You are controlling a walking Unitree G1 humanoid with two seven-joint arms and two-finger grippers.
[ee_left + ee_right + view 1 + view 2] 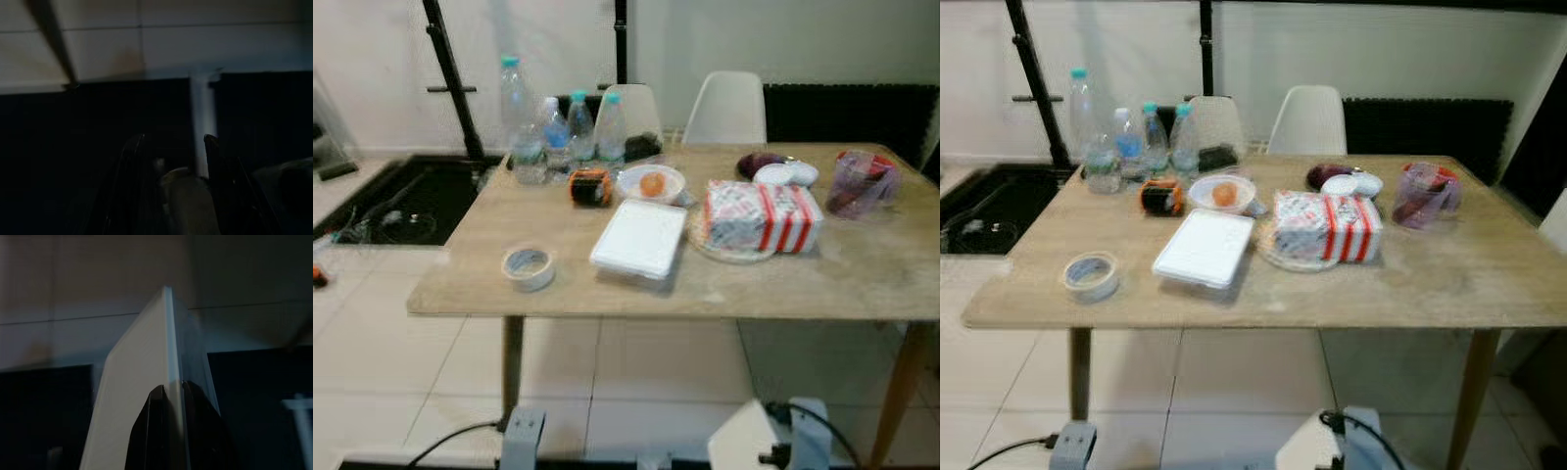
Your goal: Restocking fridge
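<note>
Groceries sit on a wooden table (862,284): four water bottles (566,132) at the far left corner, a white lidded container (640,238) in the middle, a red-and-white wrapped package (762,217) on a plate beside it, a bowl holding an orange item (652,183), and a tape roll (529,266) near the front edge. The right gripper (171,396) pinches a clear plastic container with a white lid (142,382), tipped on its side. The left gripper (171,147) hangs low in shadow, fingers spread.

Assorted groceries (760,217) on wooden table (862,279)
</note>
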